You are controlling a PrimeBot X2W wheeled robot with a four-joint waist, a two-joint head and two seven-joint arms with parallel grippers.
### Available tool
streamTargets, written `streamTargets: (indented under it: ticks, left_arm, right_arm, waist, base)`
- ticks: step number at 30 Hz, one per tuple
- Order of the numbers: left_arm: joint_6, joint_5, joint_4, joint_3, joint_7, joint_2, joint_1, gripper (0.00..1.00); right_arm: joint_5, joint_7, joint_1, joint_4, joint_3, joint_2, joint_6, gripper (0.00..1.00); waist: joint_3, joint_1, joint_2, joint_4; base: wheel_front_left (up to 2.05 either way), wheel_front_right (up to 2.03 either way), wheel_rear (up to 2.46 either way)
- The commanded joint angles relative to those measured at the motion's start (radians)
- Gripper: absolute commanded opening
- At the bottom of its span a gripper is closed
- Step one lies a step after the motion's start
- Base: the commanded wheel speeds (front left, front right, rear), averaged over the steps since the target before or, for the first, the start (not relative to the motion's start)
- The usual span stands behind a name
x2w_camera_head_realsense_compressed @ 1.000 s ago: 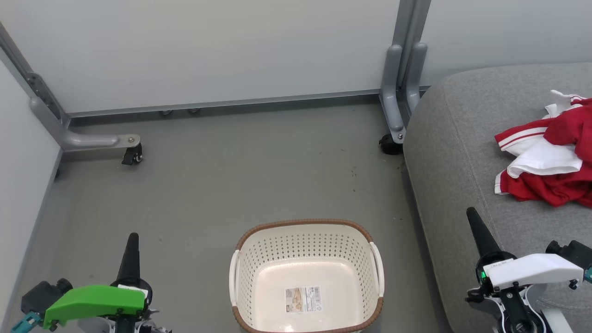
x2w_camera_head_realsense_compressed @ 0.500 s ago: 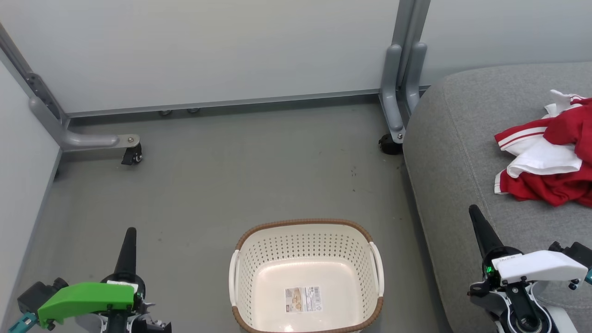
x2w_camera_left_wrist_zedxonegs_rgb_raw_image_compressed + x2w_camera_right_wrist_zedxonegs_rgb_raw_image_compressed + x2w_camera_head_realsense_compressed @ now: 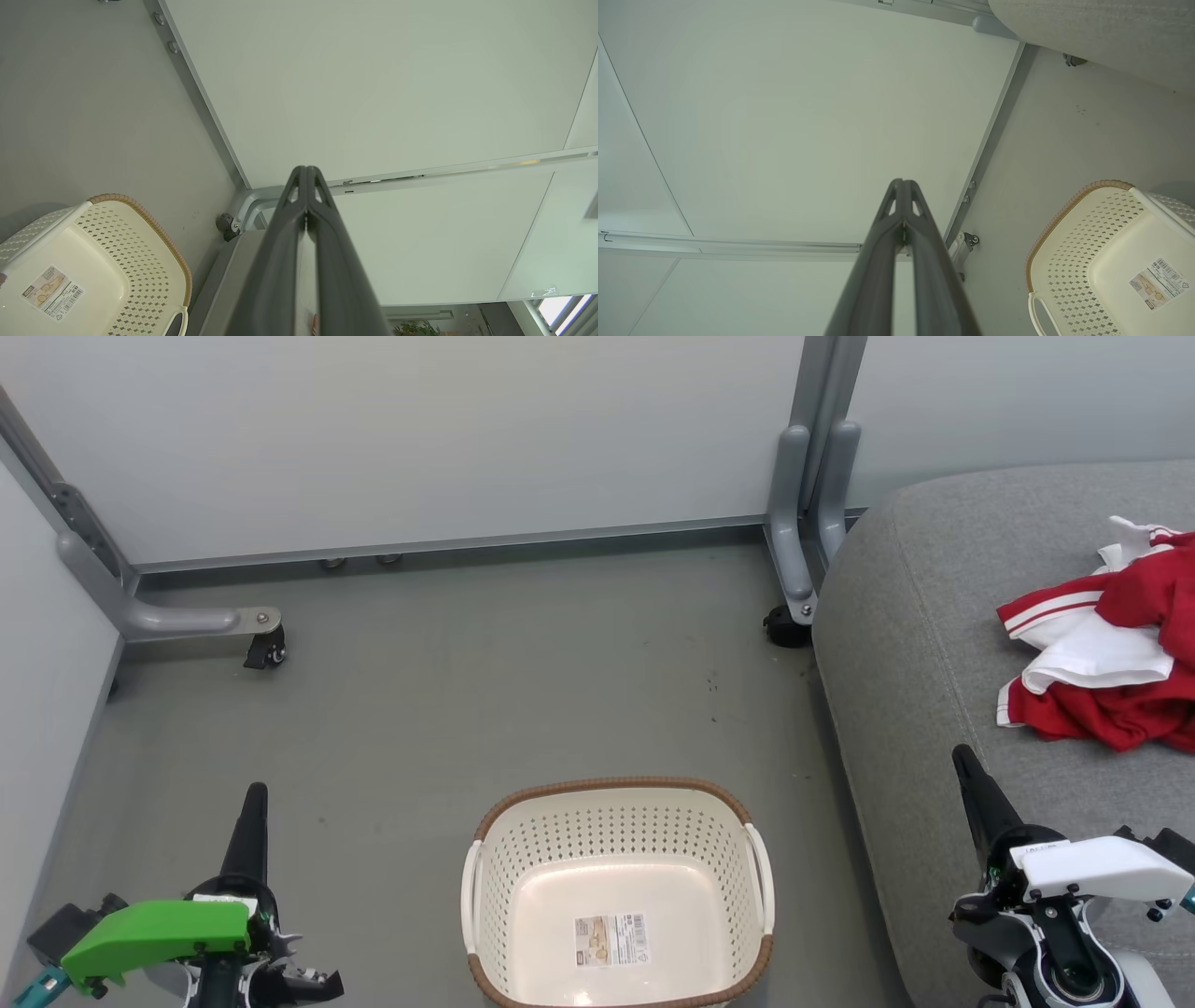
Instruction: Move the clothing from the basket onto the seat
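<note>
1 red-and-white garment on the seat, both grippers closed

You have the clothing crumpled on the seat, well in from the cushion's left edge and running past the head view's right border. Red folds lie around a white panel, with striped trim at the heap's left side.

The seat's rounded left edge drops toward the floor. The basket stands on that floor near the seat's left edge but apart from it. It is well short of the floor's back edge, where the pale panel meets it. The brown rim faces up, and a label sticker shows on the basket's bottom.

Your right gripper shows against the seat's near left part, close to its edge and clear of the clothing. In the right wrist view its 2 fingers are pressed together on nothing.

Your left gripper sits over the floor, left of the basket and well apart from it. Its 2 fingers also meet tip to tip and hold nothing.

A grey frame post with a black caster stands at the floor's back right corner, just beside the seat.
</note>
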Motion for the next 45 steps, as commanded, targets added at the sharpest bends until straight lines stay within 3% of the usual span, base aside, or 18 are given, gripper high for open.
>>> streamTargets:
  ticks: [1,23,45]
  left_arm:
    - [-0.006,-0.023,-0.003,0.005,0.008,0.002,-0.022,0.00]
    - [-0.020,-0.170,0.000,0.032,0.047,-0.005,-0.039,0.00]
    - [-0.019,-0.167,0.000,0.031,0.047,-0.005,-0.037,0.00]
  right_arm:
    - [0.023,0.006,-0.020,0.003,-0.004,-0.003,0.000,0.00]
    - [0.170,0.028,-0.044,0.042,-0.028,0.001,0.000,0.00]
    - [0.154,0.035,-0.043,0.042,-0.037,0.009,0.000,0.00]
  waist:
    - [0.000,0.0000,0.0000,0.000]
    - [0.001,0.0000,0.0000,-0.002]
    - [0.001,0.0000,0.0000,-0.002]
  base:
    - [0.00,0.00,0.00]
    - [0.00,0.00,0.00]
    - [0.00,0.00,0.00]
